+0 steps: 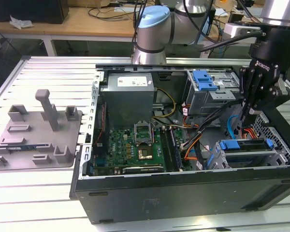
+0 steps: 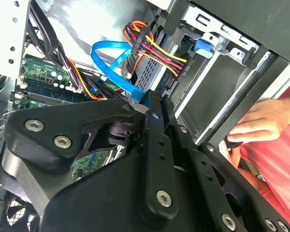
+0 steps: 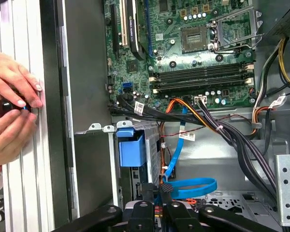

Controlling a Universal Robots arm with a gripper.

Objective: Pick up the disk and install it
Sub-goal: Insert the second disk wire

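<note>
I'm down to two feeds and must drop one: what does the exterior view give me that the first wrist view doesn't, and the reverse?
Exterior view's own: the grey fixture tray on the table at that view's left, the power supply and the arm's blue-capped joint.

First wrist view's own: a person's hands on the table rail beside the case, holding a small dark object.

Shared: the motherboard, the blue cable, the disk in its bay, and the hand above it.
</note>
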